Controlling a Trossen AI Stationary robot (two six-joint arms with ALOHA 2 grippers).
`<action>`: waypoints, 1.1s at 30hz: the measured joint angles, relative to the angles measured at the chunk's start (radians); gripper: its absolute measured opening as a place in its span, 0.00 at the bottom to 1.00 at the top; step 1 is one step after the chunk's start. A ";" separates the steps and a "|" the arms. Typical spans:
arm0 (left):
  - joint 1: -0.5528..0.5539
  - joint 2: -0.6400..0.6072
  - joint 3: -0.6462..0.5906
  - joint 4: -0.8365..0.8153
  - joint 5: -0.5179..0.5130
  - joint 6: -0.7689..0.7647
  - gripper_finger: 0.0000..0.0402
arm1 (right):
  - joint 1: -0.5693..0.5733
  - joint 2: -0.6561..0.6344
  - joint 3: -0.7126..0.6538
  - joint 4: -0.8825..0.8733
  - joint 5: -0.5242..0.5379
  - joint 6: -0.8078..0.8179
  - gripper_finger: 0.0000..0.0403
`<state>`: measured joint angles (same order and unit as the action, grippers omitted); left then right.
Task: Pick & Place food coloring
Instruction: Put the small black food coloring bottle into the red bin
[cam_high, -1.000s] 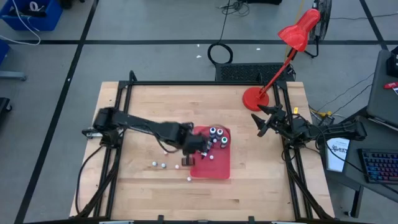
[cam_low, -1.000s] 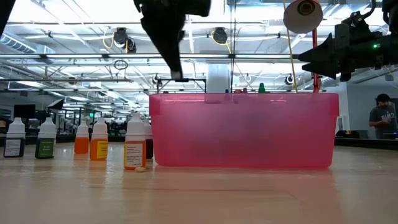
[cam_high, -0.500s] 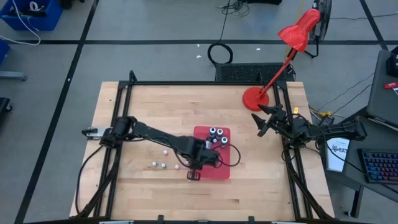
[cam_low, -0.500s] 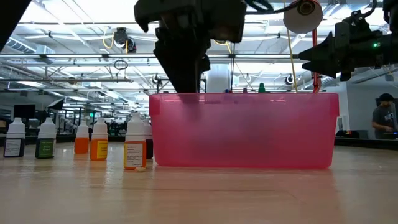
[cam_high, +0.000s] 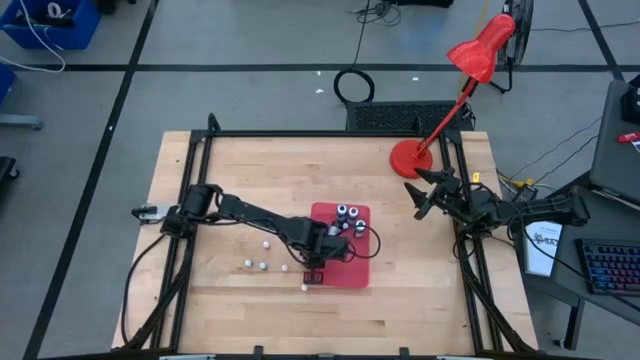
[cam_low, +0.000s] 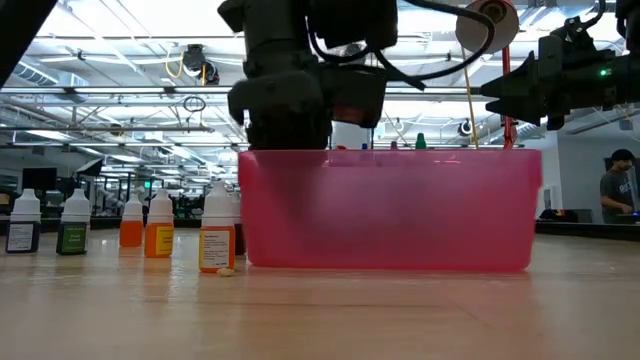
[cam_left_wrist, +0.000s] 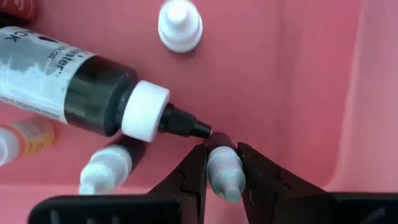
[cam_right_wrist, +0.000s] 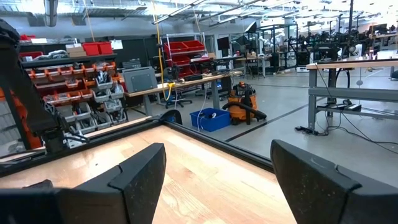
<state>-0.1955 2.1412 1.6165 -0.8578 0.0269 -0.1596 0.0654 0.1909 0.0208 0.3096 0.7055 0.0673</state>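
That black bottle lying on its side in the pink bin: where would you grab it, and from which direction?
Probably across its round body, coming straight down from above. It lies flat on the bin floor, so the sides are free, while the tapered black tip is too slim and slopes away. The left tool, shut on a small bottle, sits right at that tip.

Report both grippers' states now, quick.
Left gripper: shut on a small white-capped food coloring bottle, inside the pink plastic bin.
Right gripper: open, empty.
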 joint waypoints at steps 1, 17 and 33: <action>0.000 0.000 -0.004 0.000 0.000 -0.002 0.17 | 0.000 0.000 0.000 0.000 0.000 0.000 0.69; 0.002 -0.032 -0.015 -0.028 0.003 -0.055 0.48 | 0.000 0.000 0.000 0.000 0.000 0.000 0.69; -0.042 -0.231 0.029 -0.262 -0.053 -0.198 0.54 | 0.000 0.000 0.000 -0.011 -0.001 0.024 0.69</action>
<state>-0.2377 1.9106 1.6459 -1.1198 -0.0262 -0.3576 0.0654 0.1913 0.0206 0.2987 0.7044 0.0910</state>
